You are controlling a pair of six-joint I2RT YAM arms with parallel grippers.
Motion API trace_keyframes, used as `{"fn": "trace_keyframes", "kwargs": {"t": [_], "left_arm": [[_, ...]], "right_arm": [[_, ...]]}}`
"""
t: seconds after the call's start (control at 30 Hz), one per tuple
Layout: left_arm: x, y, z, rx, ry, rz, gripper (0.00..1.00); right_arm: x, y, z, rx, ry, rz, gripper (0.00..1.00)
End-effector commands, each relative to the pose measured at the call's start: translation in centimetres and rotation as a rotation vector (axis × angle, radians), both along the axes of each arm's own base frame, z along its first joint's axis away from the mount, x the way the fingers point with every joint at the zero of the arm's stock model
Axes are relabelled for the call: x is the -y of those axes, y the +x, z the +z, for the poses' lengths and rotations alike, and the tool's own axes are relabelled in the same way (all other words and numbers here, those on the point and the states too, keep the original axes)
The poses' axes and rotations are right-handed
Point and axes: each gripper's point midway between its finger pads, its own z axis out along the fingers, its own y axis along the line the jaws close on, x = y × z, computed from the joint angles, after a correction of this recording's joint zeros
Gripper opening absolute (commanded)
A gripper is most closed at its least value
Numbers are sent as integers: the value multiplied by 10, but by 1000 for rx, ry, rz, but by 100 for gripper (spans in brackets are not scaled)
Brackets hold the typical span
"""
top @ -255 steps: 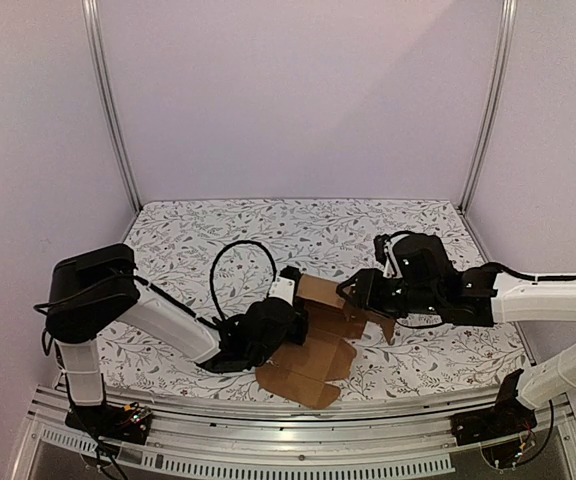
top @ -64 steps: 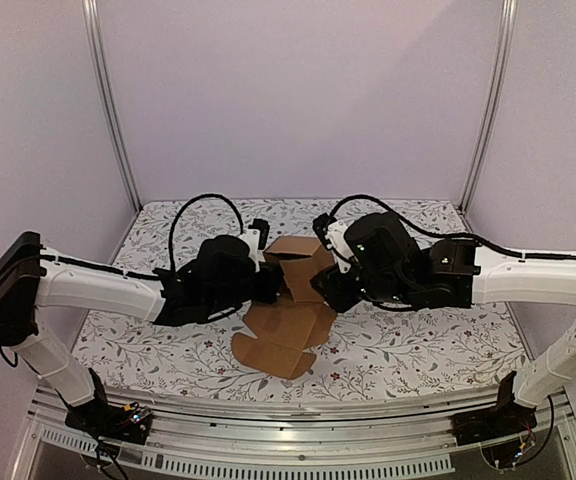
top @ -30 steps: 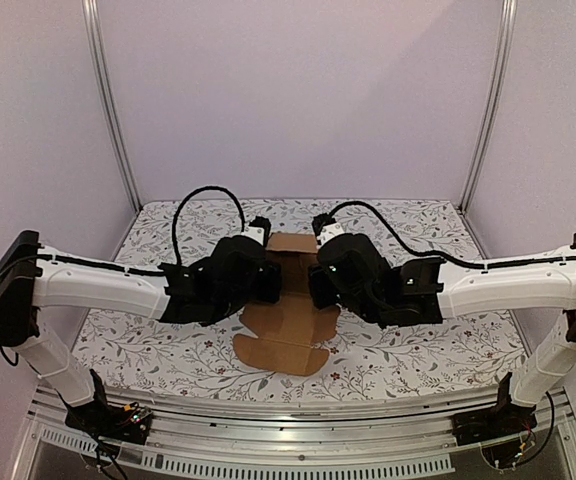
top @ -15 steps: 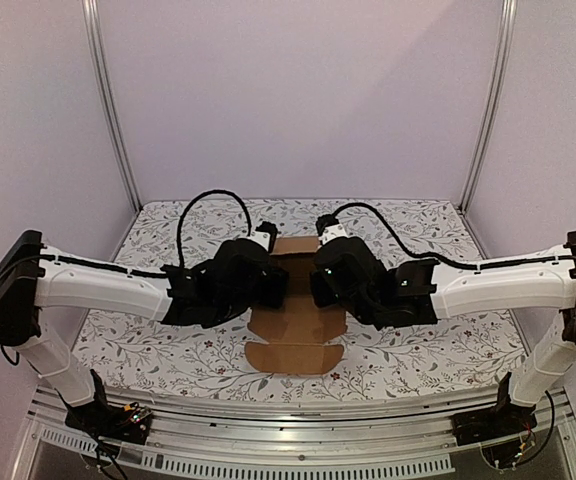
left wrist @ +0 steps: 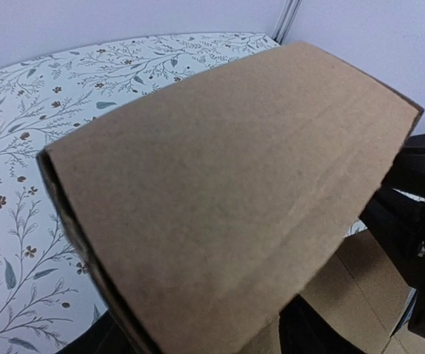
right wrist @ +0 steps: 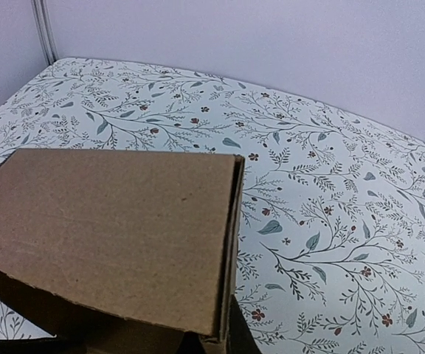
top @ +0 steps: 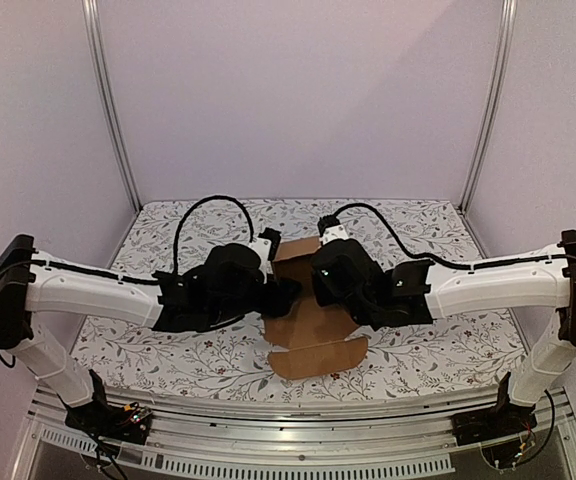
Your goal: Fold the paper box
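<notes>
The paper box (top: 310,322) is a brown cardboard sheet, partly folded, lying mid-table between both arms with one flap (top: 320,356) flat toward the near edge. My left gripper (top: 280,290) is against the box's left side. In the left wrist view a raised cardboard wall (left wrist: 227,184) covers most of the frame, and dark fingers (left wrist: 312,332) show far apart below it, so the jaws are open. My right gripper (top: 320,284) is on the box's right side. It is shut on the doubled edge of a raised wall (right wrist: 109,221), with fingertips (right wrist: 236,335) at the bottom.
The floral-patterned table (top: 418,350) stretches around the box. Metal frame posts (top: 108,100) and plain walls close in the back and sides. The left arm's cable (top: 203,205) loops above the table behind its wrist.
The left jaws have opened off the wall they pinched, and the right jaws have closed on the opposite wall. The box's flat front flap has swung toward the right.
</notes>
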Motion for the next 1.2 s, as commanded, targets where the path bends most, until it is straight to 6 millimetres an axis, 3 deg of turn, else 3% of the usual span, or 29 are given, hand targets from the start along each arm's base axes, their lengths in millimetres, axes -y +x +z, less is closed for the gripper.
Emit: {"fn": "trace_keyframes", "kwargs": {"t": [0.0, 0.27, 0.53, 0.83, 0.97, 1.17], "left_arm": [[14, -22, 19, 23, -90, -123, 64], [-13, -31, 8, 20, -27, -116, 67], [-48, -31, 4, 39, 26, -83, 69], [-50, -35, 26, 95, 59, -158, 68], [-39, -33, 36, 113, 37, -196, 60], [-16, -26, 37, 113, -12, -262, 28]], "right_arm": [[-16, -2, -10, -18, 0, 58, 0], [1, 15, -23, -37, -53, 58, 0], [5, 19, -40, -83, -62, 152, 0], [-13, 10, -67, -134, 12, 406, 0], [-18, 6, -73, -86, 19, 473, 0], [-30, 3, -84, -56, 40, 557, 0]]}}
